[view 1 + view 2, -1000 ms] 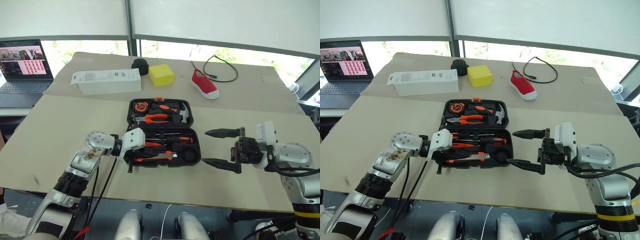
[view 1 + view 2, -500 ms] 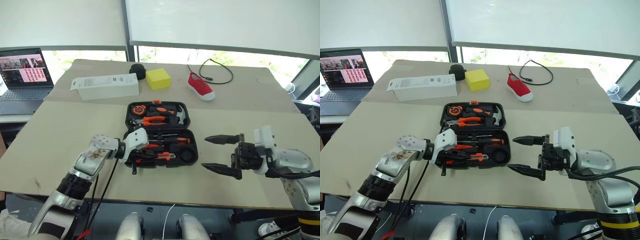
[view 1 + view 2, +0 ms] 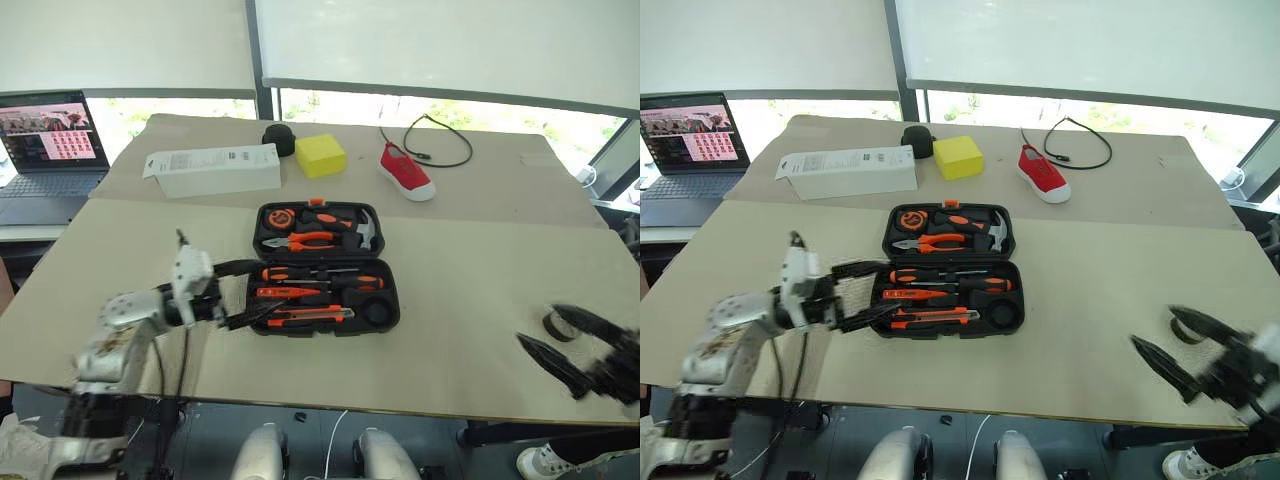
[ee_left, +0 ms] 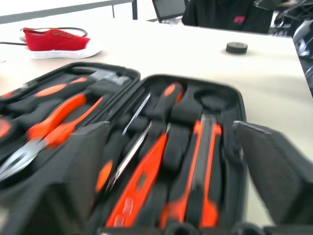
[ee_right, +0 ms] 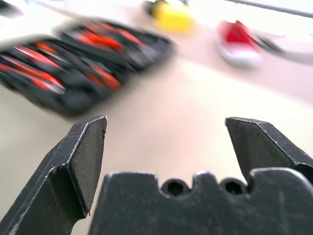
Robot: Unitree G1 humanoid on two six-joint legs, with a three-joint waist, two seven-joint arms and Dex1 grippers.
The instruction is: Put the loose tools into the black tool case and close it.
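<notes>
one black tool case (image 3: 322,268) is seen open; screwdrivers (image 3: 320,274), one utility knife (image 3: 308,318) lodged inside; left gripper (image 3: 248,293) beside it and right gripper (image 3: 560,343) well apart, both spread wide, empty

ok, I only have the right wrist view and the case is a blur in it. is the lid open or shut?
Observer: Open. The black tool case lies flat with both halves facing up.
Operator: anything left outside it?
Observer: Yes, the small black tape roll lies on the table, apart from the case and close to the right end effector.
Operator: and the left arm?
Observer: The left end effector is at the case's left edge, open and holding nothing.
</notes>
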